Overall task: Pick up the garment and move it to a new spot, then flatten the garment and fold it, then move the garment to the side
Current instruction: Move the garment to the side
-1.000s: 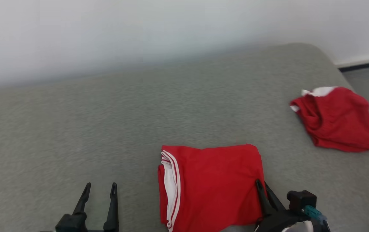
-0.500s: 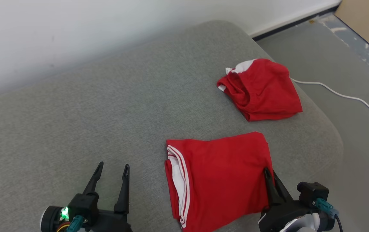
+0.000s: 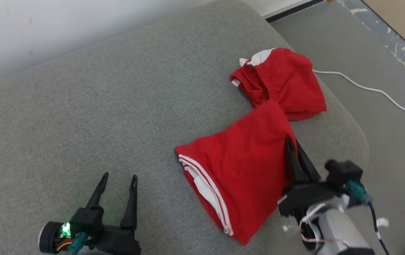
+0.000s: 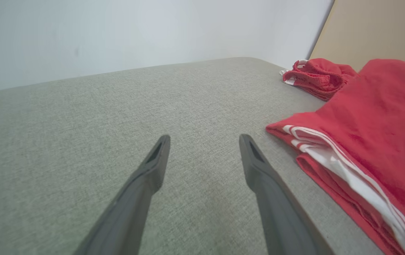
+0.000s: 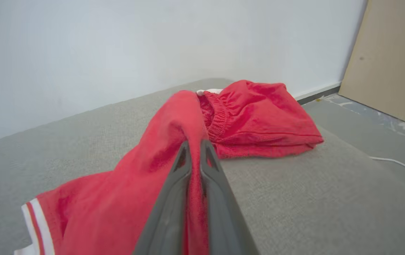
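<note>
Where the garment lies: folded red garment [image 3: 245, 170], lower centre-right of the head view, on the grey cushion [image 3: 100, 106]; its red-and-white striped trim and white sleeve edge face the lower left, and its right edge is raised off the cushion.
Right claw: the right claw [image 3: 292, 143] is pressed together on the garment's right edge; in the right wrist view, red cloth is pinched between the two dark fingers [image 5: 174, 198].
Neighbour: a crumpled darker red garment [image 3: 284, 81] with white edging lies at the upper right; the raised corner overlaps it in the head view, and I cannot tell whether they touch.
Left claw: the left claw [image 3: 119, 176] is spread wide at the lower left over bare cushion, apart from the striped trim.
Surroundings: a white cable [image 3: 372, 90] lies on the grey floor [image 3: 347, 42] at the right; a pale wall [image 3: 46, 28] is at the upper left.
</note>
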`<state>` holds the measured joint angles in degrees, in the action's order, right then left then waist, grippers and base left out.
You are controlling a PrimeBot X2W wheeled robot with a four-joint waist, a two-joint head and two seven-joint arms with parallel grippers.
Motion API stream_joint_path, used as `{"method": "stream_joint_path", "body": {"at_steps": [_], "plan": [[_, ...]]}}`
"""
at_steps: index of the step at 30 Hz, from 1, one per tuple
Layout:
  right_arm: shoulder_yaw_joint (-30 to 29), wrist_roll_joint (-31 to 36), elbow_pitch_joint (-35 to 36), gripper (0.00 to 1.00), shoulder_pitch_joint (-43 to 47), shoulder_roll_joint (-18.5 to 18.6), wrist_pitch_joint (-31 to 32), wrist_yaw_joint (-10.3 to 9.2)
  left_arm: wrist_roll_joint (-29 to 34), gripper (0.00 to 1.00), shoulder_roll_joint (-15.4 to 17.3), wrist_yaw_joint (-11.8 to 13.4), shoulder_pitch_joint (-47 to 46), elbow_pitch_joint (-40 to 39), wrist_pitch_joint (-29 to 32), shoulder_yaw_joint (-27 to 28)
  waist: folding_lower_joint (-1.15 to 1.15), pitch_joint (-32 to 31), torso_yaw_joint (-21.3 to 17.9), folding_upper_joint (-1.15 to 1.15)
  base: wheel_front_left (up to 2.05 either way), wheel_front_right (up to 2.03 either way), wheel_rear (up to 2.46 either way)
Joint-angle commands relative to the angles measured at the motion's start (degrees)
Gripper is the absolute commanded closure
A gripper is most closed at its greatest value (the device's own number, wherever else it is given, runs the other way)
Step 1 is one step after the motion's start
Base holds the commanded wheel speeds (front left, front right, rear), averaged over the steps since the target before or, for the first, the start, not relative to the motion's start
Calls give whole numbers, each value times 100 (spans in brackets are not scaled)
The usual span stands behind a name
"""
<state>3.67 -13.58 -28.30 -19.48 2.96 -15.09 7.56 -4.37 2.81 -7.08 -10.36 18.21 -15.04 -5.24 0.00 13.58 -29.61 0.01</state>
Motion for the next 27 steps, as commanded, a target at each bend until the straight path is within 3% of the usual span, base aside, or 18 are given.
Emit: {"method": "stream_joint_path", "body": {"at_steps": [1, 6, 11, 16, 24, 25, 27], "plan": [[45, 76, 25, 100, -164, -15, -2, -16, 72, 0, 17, -15, 75, -31, -17, 41, 0, 33, 22, -1, 0, 0, 0], [52, 479, -170, 100, -974, 117, -2, -16, 186, 0, 18, -5, 128, -135, -18, 134, 0, 132, 208, -1, 0, 0, 0], [-422, 893, -630, 100, -1754, 367, -1, -16, 297, 0, 75, -23, 58, -148, -18, 71, 0, 199, 627, -1, 0, 0, 0], [-1327, 1401, -1146, 100, -2345, 765, -1, -16, 454, 0, 250, -35, -31, -214, -17, -66, 0, 348, 1026, -1, 0, 0, 0], [-3448, 2881, -1866, 100, -2792, 1252, 1, -16, 482, 0, 416, -10, -189, -305, -17, -216, 0, 615, 1410, -1, 0, 0, 0], [-3629, 3031, -1897, 91, -2806, 1265, 1, -16, 477, 0, 420, -4, -190, -307, -17, -226, 0, 622, 1418, -1, 0, 0, 0], [-4038, 3333, -1994, 0, -2794, 1267, 0, -16, 461, 0, 425, 33, -202, -301, -17, -236, 0, 627, 1431, -1, 0, 0, 0]]}}
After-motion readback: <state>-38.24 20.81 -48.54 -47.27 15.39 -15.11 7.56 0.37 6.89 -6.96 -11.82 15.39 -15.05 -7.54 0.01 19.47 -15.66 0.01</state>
